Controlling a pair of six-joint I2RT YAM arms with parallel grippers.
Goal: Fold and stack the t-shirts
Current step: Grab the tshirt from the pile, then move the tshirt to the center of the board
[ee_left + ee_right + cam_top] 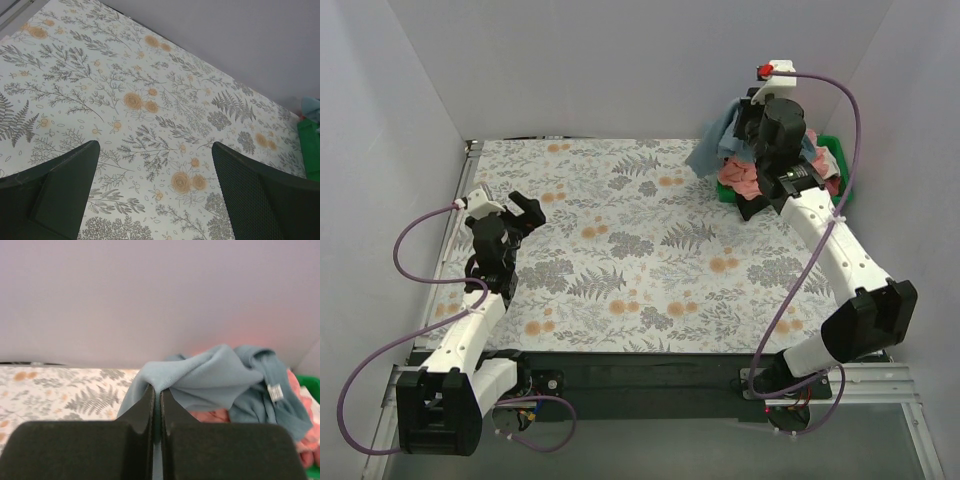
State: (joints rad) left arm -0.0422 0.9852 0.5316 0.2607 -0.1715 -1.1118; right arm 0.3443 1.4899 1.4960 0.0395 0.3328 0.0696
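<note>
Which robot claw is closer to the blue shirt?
Right. The right claw is shut on a fold of the blue shirt, at the far right corner. The left claw hangs open over the flowery cover on the left, far from it.

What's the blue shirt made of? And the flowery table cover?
The blue shirt looks like soft knit cloth, matte: it drapes in loose folds and has a sewn-in label. The flowery table cover lies flat and smooth with a printed pattern; cloth or vinyl, hard to tell.
</note>
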